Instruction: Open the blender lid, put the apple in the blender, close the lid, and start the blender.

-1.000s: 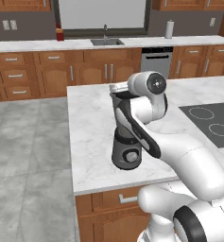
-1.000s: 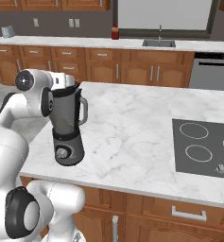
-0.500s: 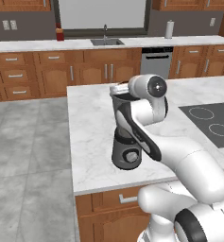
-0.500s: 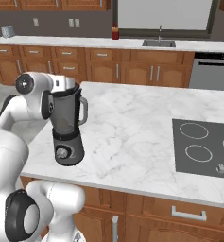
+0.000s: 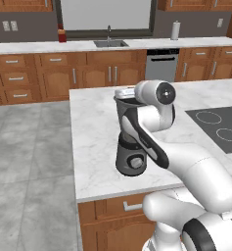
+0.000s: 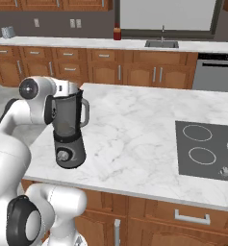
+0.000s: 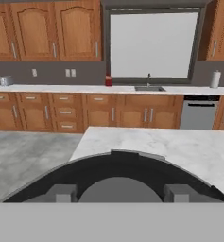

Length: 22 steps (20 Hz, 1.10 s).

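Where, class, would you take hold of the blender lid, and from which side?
Grip the blender lid by the grey knob at its middle, coming in level from the jar's side, probably. It is a round disc lying on the upright blender, and the claw sits at that height with a finger on each side.

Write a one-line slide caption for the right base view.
White arm's hand at the top of the blender near the front-left corner of the marble island, cooktop at right.

White marble island counter (image 6: pixel 134 129) — blender (image 6: pixel 68 132) upright near its front-left corner — inset black cooktop (image 6: pixel 207 149) at right.
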Motion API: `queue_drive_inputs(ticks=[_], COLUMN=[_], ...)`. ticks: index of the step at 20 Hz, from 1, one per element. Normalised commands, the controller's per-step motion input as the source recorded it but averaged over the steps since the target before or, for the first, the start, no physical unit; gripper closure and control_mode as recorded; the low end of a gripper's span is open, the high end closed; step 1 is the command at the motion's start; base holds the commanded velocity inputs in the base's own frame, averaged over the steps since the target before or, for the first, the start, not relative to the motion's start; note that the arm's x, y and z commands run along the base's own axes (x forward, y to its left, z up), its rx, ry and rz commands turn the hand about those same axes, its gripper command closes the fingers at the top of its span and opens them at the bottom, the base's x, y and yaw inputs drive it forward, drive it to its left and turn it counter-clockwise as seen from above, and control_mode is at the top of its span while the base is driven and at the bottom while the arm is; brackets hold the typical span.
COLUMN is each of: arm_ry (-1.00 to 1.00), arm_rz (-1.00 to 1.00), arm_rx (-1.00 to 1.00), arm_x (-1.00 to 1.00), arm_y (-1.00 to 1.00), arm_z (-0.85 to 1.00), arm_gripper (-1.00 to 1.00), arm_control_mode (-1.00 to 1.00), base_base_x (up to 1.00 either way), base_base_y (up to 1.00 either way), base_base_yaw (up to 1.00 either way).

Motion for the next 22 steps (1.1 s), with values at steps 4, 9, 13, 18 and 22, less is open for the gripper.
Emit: queue_drive_inputs(ticks=[4, 9, 13, 18, 22], arm_ry=[0.00, 0.00, 0.00, -0.01, -0.02], arm_rz=[-0.01, -0.04, -0.07, -0.10, -0.23], arm_rx=[0.00, 0.00, 0.00, 0.00, 0.00], arm_x=[0.00, -0.01, -0.11, -0.66, -1.00], arm_y=[0.00, 0.02, 0.03, 0.05, 0.16], arm_z=[0.08, 0.44, 0.58, 0.26, -0.04], arm_gripper=[-1.00, -1.00, -1.00, -1.00, -1.00], arm_control_mode=[-1.00, -1.00, -1.00, -1.00, -1.00], base_base_x=[0.00, 0.00, 0.00, 0.00, 0.00], base_base_y=[0.00, 0.00, 0.00, 0.00, 0.00], base_base_yaw=[0.00, 0.00, 0.00, 0.00, 0.00])
